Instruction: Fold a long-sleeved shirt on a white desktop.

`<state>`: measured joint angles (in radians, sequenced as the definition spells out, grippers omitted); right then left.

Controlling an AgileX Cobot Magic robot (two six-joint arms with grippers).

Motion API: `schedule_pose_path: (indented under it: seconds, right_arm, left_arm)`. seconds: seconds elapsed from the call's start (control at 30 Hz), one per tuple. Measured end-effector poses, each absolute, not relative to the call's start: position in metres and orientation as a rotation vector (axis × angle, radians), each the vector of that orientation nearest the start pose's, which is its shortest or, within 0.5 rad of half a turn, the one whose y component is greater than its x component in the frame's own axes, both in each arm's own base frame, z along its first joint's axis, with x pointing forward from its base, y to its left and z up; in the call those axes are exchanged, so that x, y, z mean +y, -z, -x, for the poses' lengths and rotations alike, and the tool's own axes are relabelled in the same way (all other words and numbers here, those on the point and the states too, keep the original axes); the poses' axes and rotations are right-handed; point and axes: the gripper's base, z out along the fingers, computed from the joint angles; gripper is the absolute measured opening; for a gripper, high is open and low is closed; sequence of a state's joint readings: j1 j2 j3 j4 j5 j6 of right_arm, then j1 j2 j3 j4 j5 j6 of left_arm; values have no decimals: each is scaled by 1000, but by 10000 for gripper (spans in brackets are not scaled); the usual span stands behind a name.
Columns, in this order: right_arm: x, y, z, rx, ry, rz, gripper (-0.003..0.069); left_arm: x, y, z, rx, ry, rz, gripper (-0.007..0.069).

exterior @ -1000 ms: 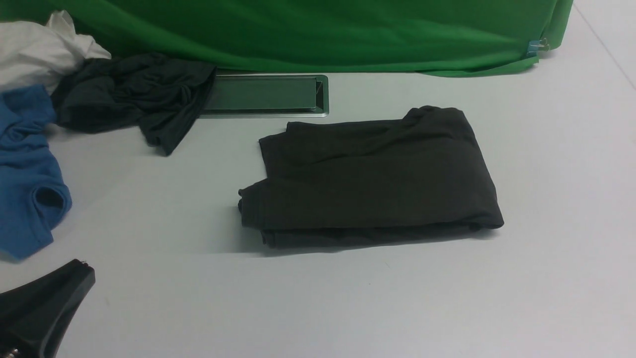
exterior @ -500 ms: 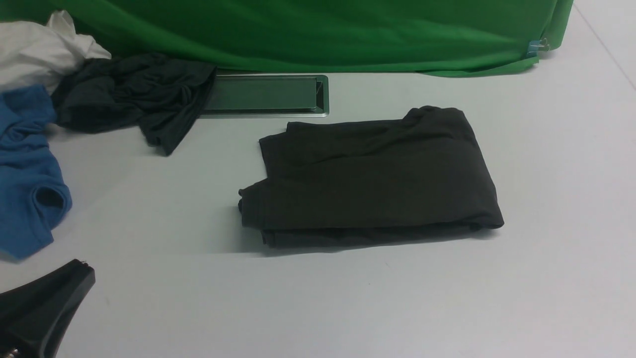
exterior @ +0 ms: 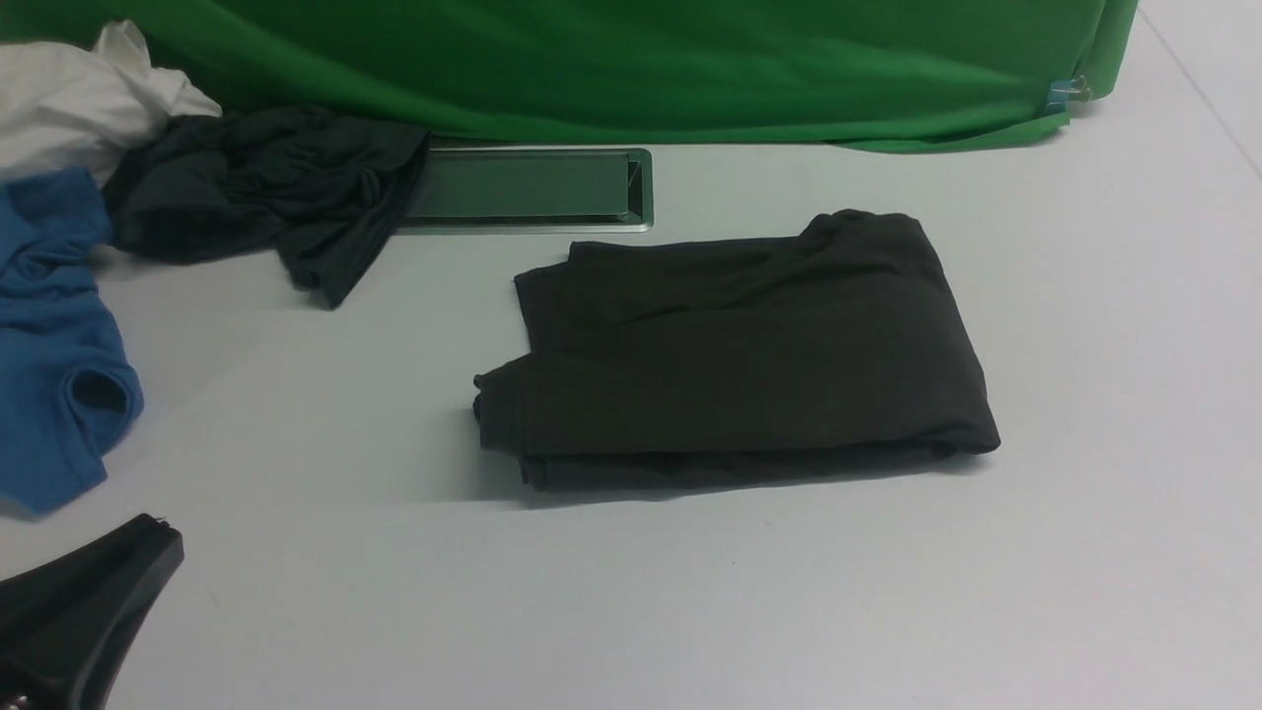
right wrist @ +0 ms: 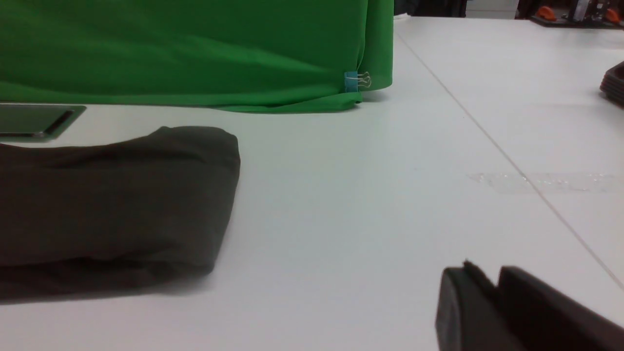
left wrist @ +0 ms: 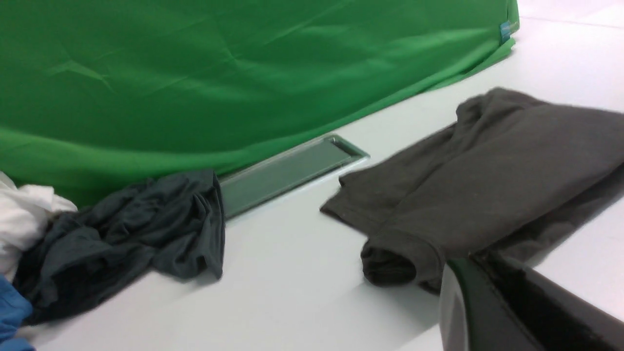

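Observation:
The long-sleeved shirt [exterior: 739, 355] lies folded into a dark brownish-black rectangle at the middle of the white desktop [exterior: 887, 592]; nothing touches it. My left gripper [exterior: 158, 528] is at the near left, well short of the shirt, with its fingers pressed together and nothing in them. In the left wrist view the gripper tip [left wrist: 475, 256] shows in front of the shirt's [left wrist: 487, 185] rolled left end. My right gripper [right wrist: 487, 273] is out of the front view. It hovers over bare desktop to the right of the shirt [right wrist: 107, 204], its fingertips [right wrist: 458, 282] a narrow gap apart and holding nothing.
A charcoal-grey garment [exterior: 266, 187], a blue garment [exterior: 49, 345] and a white cloth [exterior: 79, 99] are heaped at the far left. The silver-framed hatch [exterior: 523, 187] sits behind the shirt, under the green backdrop [exterior: 641, 69]. A blue clip [exterior: 1060, 94] pins its right corner.
My left gripper has shifted very slightly toward the left edge of the front view. The shirt has not moved.

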<state>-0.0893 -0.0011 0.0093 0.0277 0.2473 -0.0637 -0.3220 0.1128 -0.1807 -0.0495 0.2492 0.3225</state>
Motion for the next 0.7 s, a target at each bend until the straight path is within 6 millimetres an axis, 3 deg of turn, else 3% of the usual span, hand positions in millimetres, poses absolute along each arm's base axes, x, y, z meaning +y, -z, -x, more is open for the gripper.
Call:
schedule_pose_path:
  seconds: [0.13, 0.27, 0.43, 0.7]
  right_arm:
    - [-4, -188, -55, 1739, 87, -41, 102]
    - [-4, -188, -55, 1739, 87, -41, 108]
    - [-4, -188, -55, 1739, 87, -41, 121]
    - [-4, -188, -55, 1738, 87, -41, 137]
  left_arm:
    - [-11, -251, -48, 1513, 25, -316, 18]
    - [-5, -244, -48, 1498, -39, -196, 18]
    - [-1, -203, -56, 1598, -29, -57, 18]
    - [-4, -188, -55, 1745, 14, -50, 18]
